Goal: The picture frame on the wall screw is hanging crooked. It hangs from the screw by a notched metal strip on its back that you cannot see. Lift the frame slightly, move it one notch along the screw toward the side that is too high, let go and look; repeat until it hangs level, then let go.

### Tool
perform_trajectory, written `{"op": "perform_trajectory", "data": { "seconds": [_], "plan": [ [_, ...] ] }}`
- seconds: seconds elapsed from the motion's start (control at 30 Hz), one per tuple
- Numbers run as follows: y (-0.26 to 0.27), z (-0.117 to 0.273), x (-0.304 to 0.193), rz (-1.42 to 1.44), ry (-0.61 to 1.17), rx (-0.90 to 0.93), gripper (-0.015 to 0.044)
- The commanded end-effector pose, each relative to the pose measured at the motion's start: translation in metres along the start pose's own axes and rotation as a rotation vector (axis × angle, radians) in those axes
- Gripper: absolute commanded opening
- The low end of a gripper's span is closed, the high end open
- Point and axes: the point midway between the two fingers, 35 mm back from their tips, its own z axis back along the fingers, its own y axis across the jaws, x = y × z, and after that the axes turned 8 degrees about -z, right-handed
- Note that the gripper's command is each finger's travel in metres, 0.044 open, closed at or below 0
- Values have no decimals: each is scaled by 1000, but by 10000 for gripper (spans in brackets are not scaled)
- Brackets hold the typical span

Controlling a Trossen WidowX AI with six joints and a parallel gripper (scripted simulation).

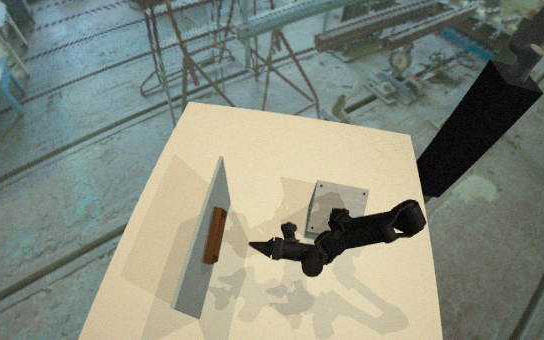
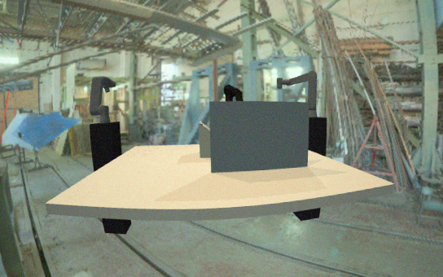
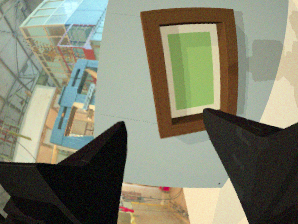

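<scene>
Two black fingers are standing apart and released, pointing toward one brown picture frame (image 1: 215, 236) (image 3: 152, 75) without gripping it. The frame, surrounding one green picture (image 3: 192, 70), is hanging on one upright grey panel (image 1: 197, 250) (image 2: 259, 136) (image 3: 122, 65). One desk (image 1: 270, 135) (image 2: 138, 179) is carrying the panel.

Top: looks slantingly down from well above the claw (image 1: 251, 244) (image 3: 164, 116). Exterior: faces back toward the claw from beyond the panel (image 1: 194, 280) (image 2: 259, 136) (image 3: 125, 75), well apart. Wrist: peers from close behind the fingertips, nearest, sharing the panel's claw-side face with top.
</scene>
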Motion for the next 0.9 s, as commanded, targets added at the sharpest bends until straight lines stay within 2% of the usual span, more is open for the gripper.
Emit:
{"op": "perform_trajectory", "data": {
  "seconds": [0.0, 0.3, 0.6, 0.87],
  "plan": [
    [-3, -1, 1, -1, 2, -7, 260],
    [-1, -12, -2, -1, 3, -7, 260],
    [-3, -79, 0, 1, 5, -3, 260],
    [-3, -81, 0, 1, 5, -3, 260]
  ]
}}
